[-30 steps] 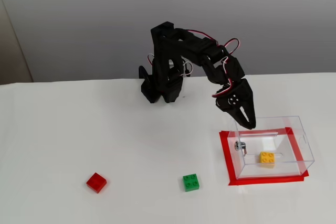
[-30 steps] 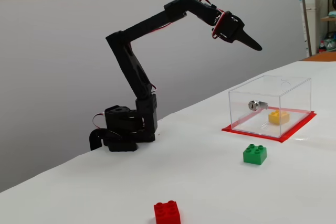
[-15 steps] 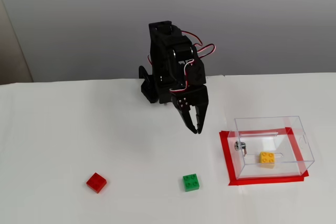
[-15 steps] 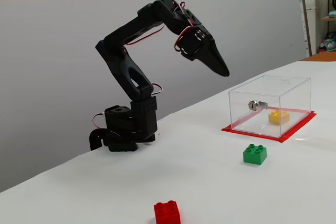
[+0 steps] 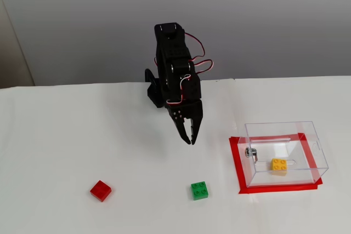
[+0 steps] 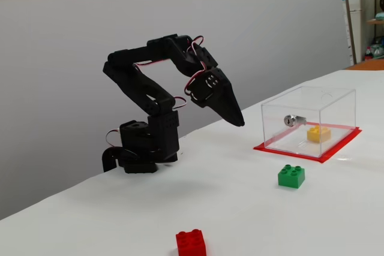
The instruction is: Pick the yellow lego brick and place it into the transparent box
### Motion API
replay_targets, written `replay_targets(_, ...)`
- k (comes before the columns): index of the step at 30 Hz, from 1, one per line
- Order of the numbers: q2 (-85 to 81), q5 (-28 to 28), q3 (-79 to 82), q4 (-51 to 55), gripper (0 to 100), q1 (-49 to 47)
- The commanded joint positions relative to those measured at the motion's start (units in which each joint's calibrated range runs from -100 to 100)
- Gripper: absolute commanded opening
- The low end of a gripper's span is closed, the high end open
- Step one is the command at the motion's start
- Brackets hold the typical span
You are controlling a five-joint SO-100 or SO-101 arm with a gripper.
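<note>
Already the yellow lego brick [image 5: 278, 165] is lying inside the transparent box [image 5: 307, 131], so placing looks done. Nearly closed and carrying nothing, the gripper [image 5: 190, 138] is hanging above the table between base and box; parking probably remains.

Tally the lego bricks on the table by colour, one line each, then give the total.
Yellow: 1, the yellow lego brick inside the transparent box
Green: 1, the green brick on the bare table
Red: 1, the red brick on the bare table
Total: 3
</note>
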Motion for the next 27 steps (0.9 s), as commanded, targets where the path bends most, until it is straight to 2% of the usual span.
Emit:
replay_targets(1, -4.9, 0.4, 4.4, -2.9, 1, 0.7)
replay_targets(15, -31.9, 0.1, 25.3, -3.2, 2, 0.4)
replay_targets(27, -44.1, 0.1, 38.8, -3.1, 2, 0.6)
